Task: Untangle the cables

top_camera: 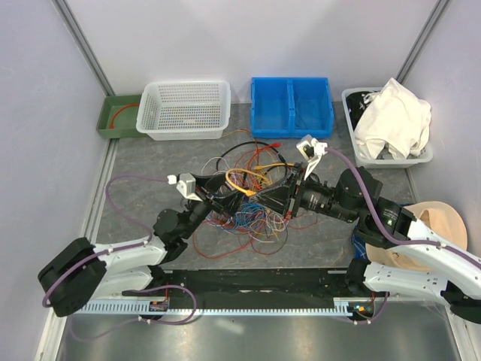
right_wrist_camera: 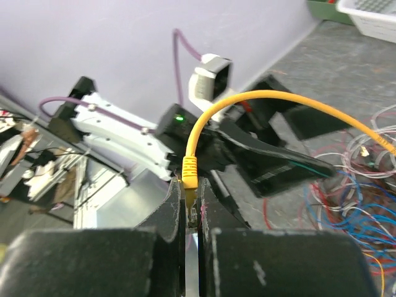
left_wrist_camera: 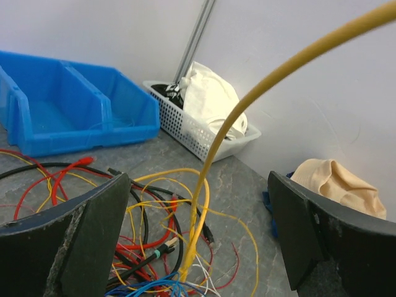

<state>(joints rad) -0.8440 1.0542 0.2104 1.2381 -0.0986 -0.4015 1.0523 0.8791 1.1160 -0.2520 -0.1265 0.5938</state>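
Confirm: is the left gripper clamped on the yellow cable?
No, the left gripper stands wide open; the yellow cable runs through the gap, clear of both fingers.

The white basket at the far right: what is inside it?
A crumpled white cloth fills the white basket; something dark peeks out beside it. Whatever lies under the cloth is covered.

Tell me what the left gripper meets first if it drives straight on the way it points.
Most likely the yellow cable, which hangs right between the jaws of the open left gripper. Beyond it lies the cable jumble. Depth is hard to judge from the wrist view.
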